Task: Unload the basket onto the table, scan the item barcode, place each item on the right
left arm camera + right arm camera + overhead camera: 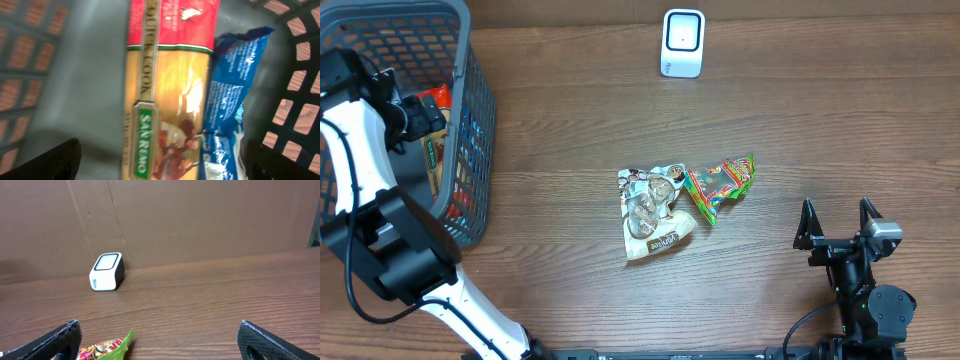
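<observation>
Hovering over the pasta packet [165, 75] inside the basket [470, 60], the left fingers [50, 160] were spread wide, gripping nothing. Packet lay flat on the basket floor: red top section, yellow body, green "San Remo" label, "Quick Cook" strip along its length. Blue bag [225, 100] lay against its side, between packet and basket wall. Scanner [681, 43] stood at the far edge of the desk [820, 120], well apart from the basket. Mid-desk, between basket and right arm: pale snack bag [655, 215] touching green-red snack bag [720, 183]. Right fingers [807, 225] also wide, empty, near the desk's front edge, facing the scanner
</observation>
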`<state>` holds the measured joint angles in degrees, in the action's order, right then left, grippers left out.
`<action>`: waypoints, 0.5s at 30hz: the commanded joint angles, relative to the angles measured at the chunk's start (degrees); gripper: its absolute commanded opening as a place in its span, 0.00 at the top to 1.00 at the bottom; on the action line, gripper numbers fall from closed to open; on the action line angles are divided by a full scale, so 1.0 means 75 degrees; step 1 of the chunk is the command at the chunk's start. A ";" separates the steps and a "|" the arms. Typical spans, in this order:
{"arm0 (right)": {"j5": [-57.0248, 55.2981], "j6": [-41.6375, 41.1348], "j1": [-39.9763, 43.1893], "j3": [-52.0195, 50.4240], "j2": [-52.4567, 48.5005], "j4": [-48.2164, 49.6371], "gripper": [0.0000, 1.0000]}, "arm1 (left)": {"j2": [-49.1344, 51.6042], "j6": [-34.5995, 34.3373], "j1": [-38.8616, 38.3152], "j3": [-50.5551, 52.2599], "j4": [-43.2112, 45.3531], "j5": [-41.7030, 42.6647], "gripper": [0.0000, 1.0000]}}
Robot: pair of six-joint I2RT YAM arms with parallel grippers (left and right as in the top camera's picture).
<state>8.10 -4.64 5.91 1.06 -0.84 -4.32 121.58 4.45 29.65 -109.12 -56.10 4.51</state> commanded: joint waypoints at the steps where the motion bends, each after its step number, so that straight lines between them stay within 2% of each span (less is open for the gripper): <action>1: -0.0067 0.0026 0.0023 -0.0082 0.0073 0.0026 0.00 | 0.0245 0.0087 -0.0058 0.0058 0.0058 0.0169 0.05; 15: -0.0067 0.0026 0.0023 -0.0082 0.0073 0.0026 0.00 | 0.0746 0.0090 -0.0058 0.0061 0.0114 0.0140 0.05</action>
<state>8.10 -4.64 5.91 1.06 -0.84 -4.32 125.43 4.62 29.23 -109.10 -55.44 4.95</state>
